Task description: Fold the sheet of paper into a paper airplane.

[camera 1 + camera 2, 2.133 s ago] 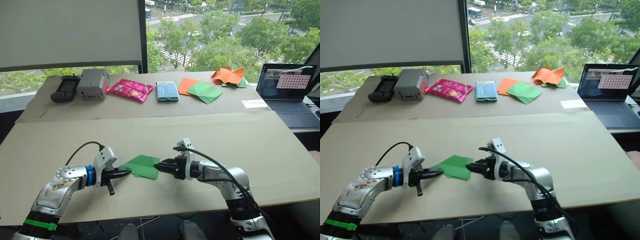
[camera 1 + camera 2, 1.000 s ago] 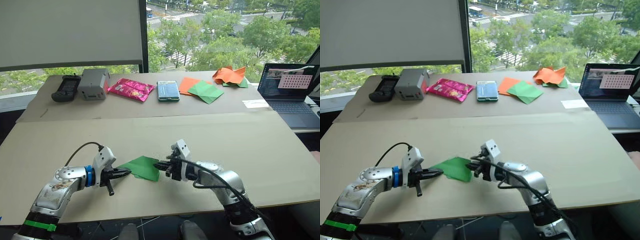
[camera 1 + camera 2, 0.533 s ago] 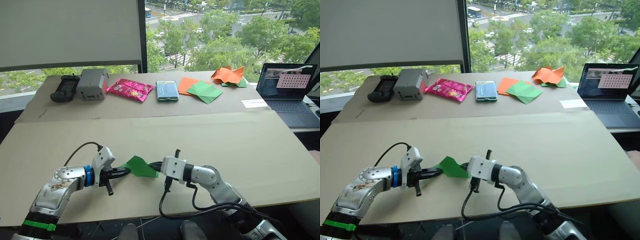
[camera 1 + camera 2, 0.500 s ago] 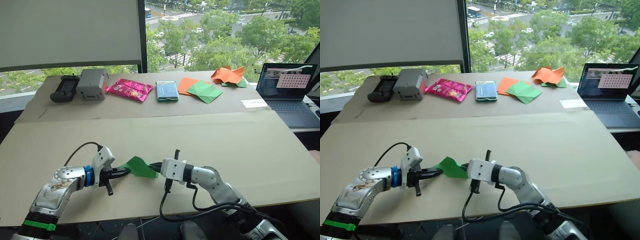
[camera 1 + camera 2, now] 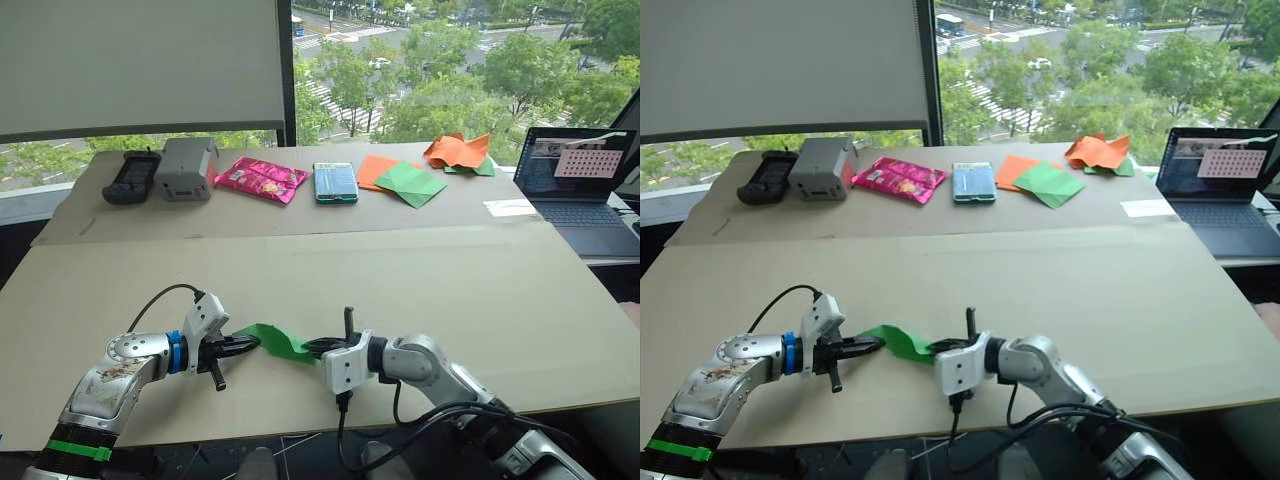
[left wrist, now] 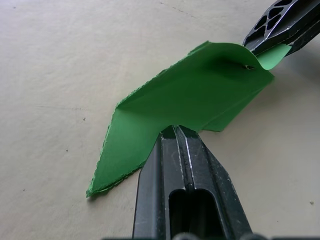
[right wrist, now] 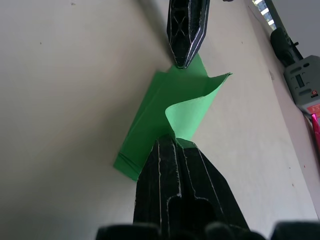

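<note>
One laptop (image 5: 580,185), one pink packet (image 5: 260,179), two grey devices (image 5: 186,168).

1. The left arm (image 5: 120,375) is shiny silver metal with worn spots, a blue ring at the wrist and a green band lower down.
2. Black cables loop over both arms.
3. Each gripper has a white block and black fingers (image 6: 185,165) with ridges.

Folded green paper airplane (image 5: 272,340), curled, pinched
</note>
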`<state>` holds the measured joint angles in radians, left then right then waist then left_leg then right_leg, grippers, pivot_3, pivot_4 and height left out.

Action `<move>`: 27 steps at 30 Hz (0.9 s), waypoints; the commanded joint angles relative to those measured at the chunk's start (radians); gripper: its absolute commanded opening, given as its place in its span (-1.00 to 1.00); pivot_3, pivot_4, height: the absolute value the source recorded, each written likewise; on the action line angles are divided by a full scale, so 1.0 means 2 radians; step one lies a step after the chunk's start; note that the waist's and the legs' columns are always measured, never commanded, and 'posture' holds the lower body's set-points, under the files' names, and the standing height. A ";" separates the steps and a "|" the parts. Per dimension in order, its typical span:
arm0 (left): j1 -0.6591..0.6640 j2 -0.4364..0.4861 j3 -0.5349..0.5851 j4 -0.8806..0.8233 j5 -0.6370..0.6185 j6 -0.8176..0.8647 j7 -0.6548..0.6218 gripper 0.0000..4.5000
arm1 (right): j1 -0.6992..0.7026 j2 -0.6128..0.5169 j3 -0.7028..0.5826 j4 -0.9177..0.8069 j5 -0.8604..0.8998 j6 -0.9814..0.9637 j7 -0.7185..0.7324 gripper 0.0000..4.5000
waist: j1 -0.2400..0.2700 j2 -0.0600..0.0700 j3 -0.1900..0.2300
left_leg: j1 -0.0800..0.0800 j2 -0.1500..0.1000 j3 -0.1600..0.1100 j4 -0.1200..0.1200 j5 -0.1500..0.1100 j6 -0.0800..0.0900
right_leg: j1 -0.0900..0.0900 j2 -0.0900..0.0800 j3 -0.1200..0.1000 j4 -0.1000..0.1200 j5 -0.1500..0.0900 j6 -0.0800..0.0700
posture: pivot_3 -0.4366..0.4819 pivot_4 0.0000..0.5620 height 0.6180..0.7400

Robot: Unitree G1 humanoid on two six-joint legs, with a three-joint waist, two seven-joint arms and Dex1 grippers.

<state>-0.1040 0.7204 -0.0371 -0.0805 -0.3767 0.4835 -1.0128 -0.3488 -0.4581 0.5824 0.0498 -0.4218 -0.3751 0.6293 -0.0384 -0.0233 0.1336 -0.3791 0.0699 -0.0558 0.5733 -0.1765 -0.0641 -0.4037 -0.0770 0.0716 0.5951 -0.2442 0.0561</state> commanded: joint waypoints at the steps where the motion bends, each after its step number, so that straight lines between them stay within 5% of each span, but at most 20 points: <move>1: -0.003 0.007 0.008 -0.004 0.002 0.002 0.000 -1.00 | -0.003 0.003 0.003 0.001 -0.005 0.008 0.015 -0.98 | 0.000 0.000 0.000 | 0.000 0.000 0.000 0.000 0.000 0.000 | 0.000 0.000 0.000 0.000 0.000 0.000 | -0.05 -0.47 0.64; 15: -0.056 0.036 0.076 -0.060 -0.085 0.079 -0.009 -1.00 | 0.000 0.008 0.000 0.000 -0.019 0.025 0.030 -0.98 | 0.000 -0.001 0.000 | 0.001 0.000 0.000 0.000 0.000 0.000 | 0.001 0.000 0.000 0.001 0.000 0.000 | -0.05 -0.47 0.64; 27: -0.053 0.010 -0.008 -0.033 -0.016 0.028 -0.005 -1.00 | 0.005 0.011 -0.003 -0.008 -0.016 0.037 0.038 -0.98 | -0.002 -0.001 0.000 | 0.004 0.000 0.000 0.000 0.001 0.002 | 0.004 0.000 0.000 0.001 0.000 0.000 | -0.05 -0.47 0.64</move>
<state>-0.2069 0.7236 -0.0597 -0.1445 -0.4260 0.5687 -1.0154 -0.3464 -0.4320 0.5753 0.0361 -0.4494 -0.3246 0.6889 -0.0425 -0.0256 0.1330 -0.3707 0.0699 -0.0561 0.5736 -0.1742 -0.0605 -0.3952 -0.0765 0.0720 0.5967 -0.2441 0.0562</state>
